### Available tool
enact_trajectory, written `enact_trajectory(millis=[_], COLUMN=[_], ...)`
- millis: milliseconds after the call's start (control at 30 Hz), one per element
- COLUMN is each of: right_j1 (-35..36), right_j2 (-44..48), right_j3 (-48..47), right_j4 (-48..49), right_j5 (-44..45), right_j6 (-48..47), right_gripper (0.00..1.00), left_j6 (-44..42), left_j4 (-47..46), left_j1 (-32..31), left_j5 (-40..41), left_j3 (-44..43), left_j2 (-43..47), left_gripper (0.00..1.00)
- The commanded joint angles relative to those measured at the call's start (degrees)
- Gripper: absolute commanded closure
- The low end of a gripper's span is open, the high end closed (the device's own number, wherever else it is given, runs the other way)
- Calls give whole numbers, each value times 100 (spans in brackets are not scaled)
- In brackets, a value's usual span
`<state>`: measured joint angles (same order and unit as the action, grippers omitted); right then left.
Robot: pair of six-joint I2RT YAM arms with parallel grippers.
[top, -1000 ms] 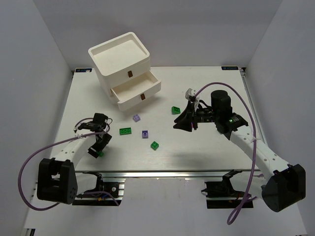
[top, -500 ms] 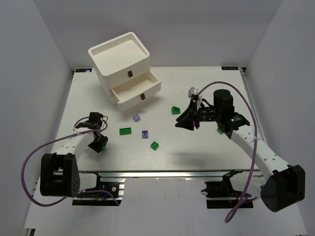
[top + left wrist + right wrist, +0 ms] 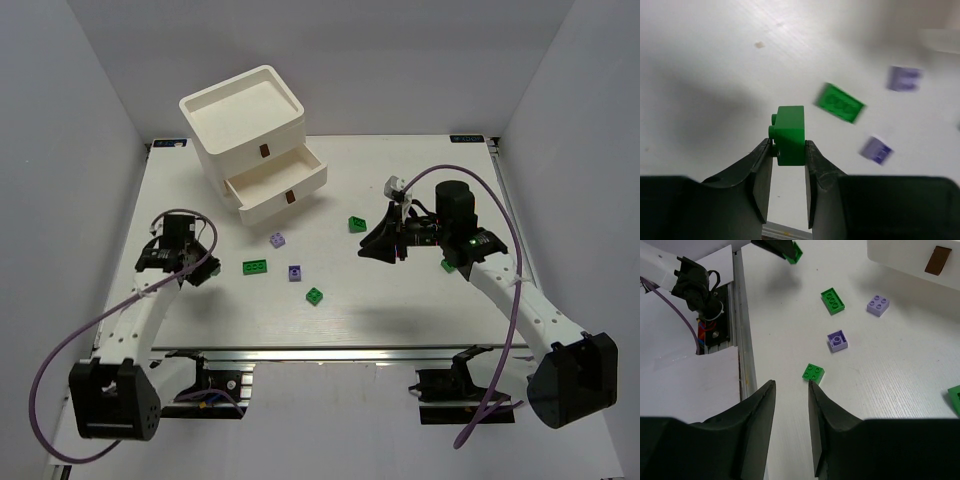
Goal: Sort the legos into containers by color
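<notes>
Fingers (image 3: 761,172) of the left gripper (image 3: 788,147) are clamped on a small dark green studded plastic brick (image 3: 790,131), one finger on each side. The brick is held clear of the white tabletop (image 3: 450,170), in front of and left of the white square stacked plastic drawer unit (image 3: 250,115). The unit's lower drawer (image 3: 275,185) is pulled out, brown handle on its front; the upper one is shut.

Loose bricks lie in front of the unit:
- a long green brick (image 3: 255,267), nearest the held one
- two light purple bricks (image 3: 278,240) (image 3: 295,272)
- a small green brick (image 3: 315,295), farthest from the unit
- another green brick (image 3: 356,224), front-right of the open drawer

The right gripper (image 3: 790,385) hovers front-right of the unit, just beyond that last brick. Its fingers are parted with nothing between them.
</notes>
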<state>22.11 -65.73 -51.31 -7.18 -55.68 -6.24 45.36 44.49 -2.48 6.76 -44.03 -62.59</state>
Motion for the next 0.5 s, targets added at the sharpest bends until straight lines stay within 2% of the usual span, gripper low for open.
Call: enact_trajectory(millis=[0,100,267,467], right_j1=[-40,-75,-119,-189], right_j2=[-36,-115,-177,-229], right_j3=[-125,-125,-178,-178], right_j4=[24,15,-108,-126], right_j5=[-66,4,198,382], right_j6=[-62,-70,-246,-369], right_gripper=[62,63,64,64], left_j6=[-809,-1082,-1302,-1565], left_j4=[-387,-921,-1636,-2199], left_j1=[-33,-33,-86,-139], left_j5=[-920,-1606,-2801,-3322], left_j3=[-404,-457,-825,-1731], left_j2=[676,1037,994,512], left_gripper=[100,100,100,100])
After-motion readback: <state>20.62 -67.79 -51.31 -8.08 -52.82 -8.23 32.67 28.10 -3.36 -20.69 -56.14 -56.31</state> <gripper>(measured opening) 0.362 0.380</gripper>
